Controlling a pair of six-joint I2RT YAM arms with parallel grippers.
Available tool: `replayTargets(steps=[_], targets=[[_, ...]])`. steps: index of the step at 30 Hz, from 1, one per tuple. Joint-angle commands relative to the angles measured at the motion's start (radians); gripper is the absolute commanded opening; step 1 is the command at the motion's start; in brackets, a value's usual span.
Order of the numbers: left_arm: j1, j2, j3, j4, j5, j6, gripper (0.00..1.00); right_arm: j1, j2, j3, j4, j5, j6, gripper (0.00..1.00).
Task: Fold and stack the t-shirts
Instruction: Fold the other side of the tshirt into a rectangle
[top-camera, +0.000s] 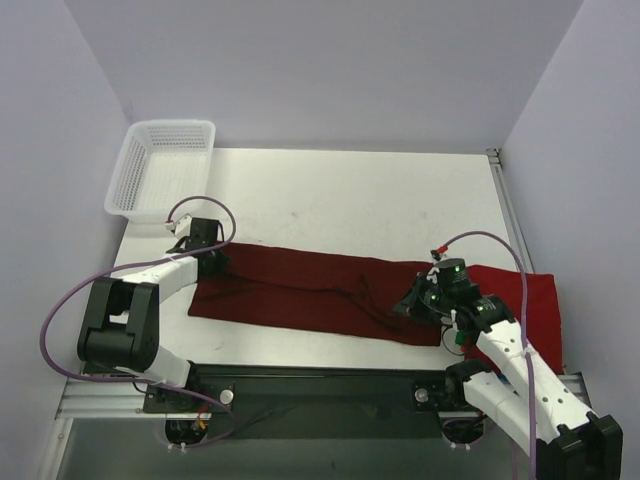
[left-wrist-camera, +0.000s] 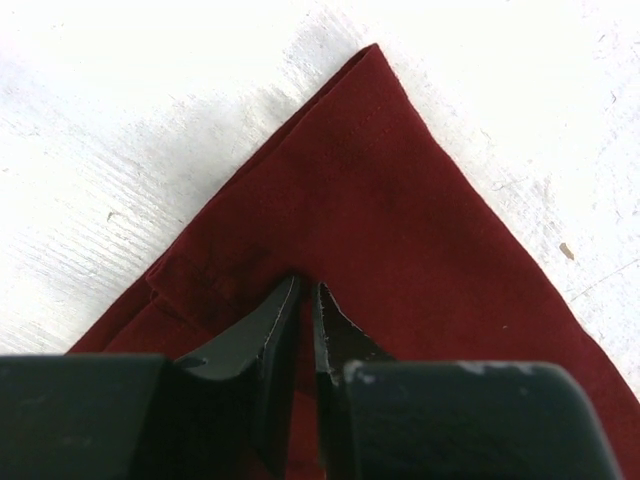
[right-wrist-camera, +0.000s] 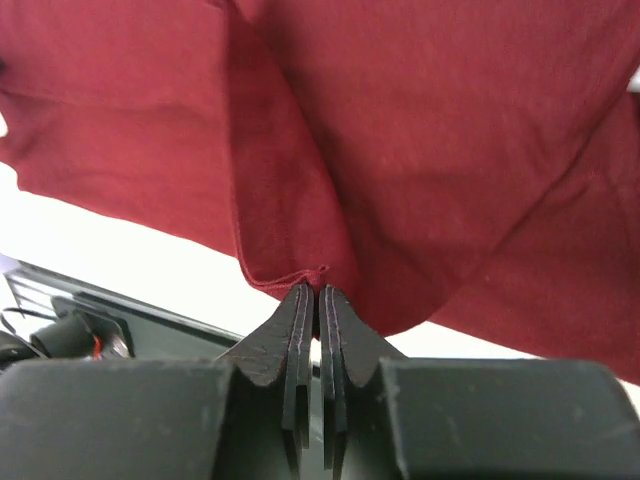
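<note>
A dark maroon t-shirt (top-camera: 300, 292) lies folded into a long strip across the table. My left gripper (top-camera: 205, 262) is down on its left end. In the left wrist view the fingertips (left-wrist-camera: 305, 285) stand only a sliver apart, pressed into the maroon cloth (left-wrist-camera: 400, 200) just behind its corner, and creases run to the tips. My right gripper (top-camera: 416, 300) is at the strip's right end. Its jaws (right-wrist-camera: 317, 290) are shut on a hem of the cloth (right-wrist-camera: 400, 120), which is bunched and lifted there. A brighter red t-shirt (top-camera: 525, 300) lies flat under the right arm.
A white mesh basket (top-camera: 160, 165) sits at the table's far left corner. The white table (top-camera: 350, 190) stretches bare behind the shirts. The metal rail with the arm bases (top-camera: 320, 385) runs along the near edge.
</note>
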Motion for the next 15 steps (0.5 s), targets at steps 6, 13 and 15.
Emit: replayTargets(steps=[6, 13, 15], targets=[[0.005, -0.044, 0.021, 0.058, 0.031, 0.018, 0.25, 0.069, -0.044, -0.073, 0.020, 0.011, 0.029, 0.00], [0.002, -0.070, 0.030, 0.056, 0.060, 0.030, 0.31, 0.162, -0.009, -0.107, 0.046, 0.057, 0.046, 0.00], [0.002, -0.079, 0.030, 0.050, 0.074, 0.036, 0.32, 0.187, -0.009, -0.115, 0.046, 0.078, 0.055, 0.00]])
